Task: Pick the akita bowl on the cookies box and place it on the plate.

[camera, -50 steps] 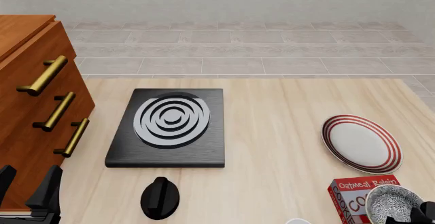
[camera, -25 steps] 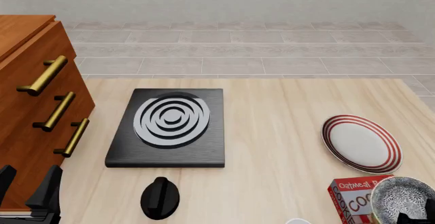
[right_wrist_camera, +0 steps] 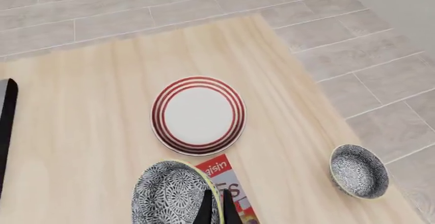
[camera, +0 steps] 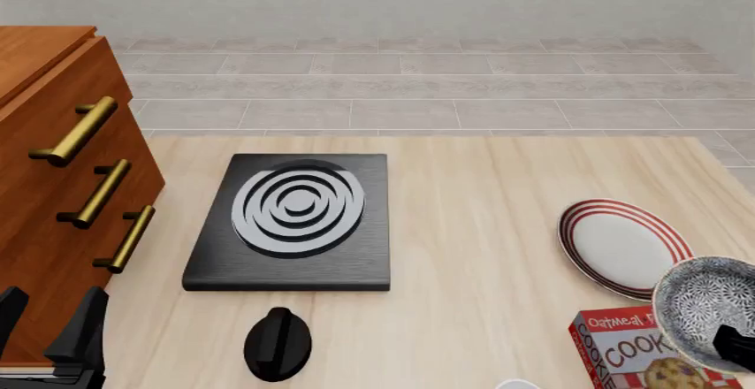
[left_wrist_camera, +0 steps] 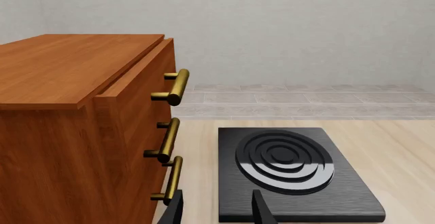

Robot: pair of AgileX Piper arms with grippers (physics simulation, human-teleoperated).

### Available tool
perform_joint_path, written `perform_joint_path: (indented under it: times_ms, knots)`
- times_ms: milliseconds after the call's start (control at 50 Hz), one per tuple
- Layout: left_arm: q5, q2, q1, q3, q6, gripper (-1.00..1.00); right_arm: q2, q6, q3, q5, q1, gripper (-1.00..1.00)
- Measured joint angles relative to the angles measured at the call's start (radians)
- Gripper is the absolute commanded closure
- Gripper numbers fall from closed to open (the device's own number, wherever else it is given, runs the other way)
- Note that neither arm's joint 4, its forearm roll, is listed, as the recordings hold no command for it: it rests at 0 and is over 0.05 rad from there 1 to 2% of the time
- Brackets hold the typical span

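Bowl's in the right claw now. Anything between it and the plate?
Nothing visible. The bowl, held in the right claw, hangs above the cookie box, and the plate beyond it lies bare. A second speckled bowl sits off to the side.

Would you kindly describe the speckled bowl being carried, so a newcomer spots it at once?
Find the red-ringed plate at the table's right side. Just before it, above the red cookies box, the right tool grips the akita bowl. A second speckled bowl sits alone on the table, ungripped.

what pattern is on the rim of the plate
Concentric red rings on white, around the plate; clearest in the right wrist view.
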State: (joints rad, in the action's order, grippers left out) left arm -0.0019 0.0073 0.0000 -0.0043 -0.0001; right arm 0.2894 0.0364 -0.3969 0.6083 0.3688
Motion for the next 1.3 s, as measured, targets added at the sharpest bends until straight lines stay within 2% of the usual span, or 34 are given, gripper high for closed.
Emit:
perform_joint_path:
  times_ms: [380,640,900,1300]
  knots:
    - [0.000,0.000,0.000,0.000,0.000,-1.00,0.152,-0.205,-0.014,-0.139,-0.110,1.00]
    - [0.000,0.000,0.000,0.000,0.000,-1.00,0.292,-0.307,-0.018,-0.270,-0.135,1.00]
    - [0.000,0.000,0.000,0.000,0.000,-1.00,0.423,-0.386,-0.029,-0.389,-0.132,1.00]
    - [0.000,0.000,0.000,0.000,0.000,-1.00,0.610,-0.433,-0.041,-0.522,-0.076,1.00]
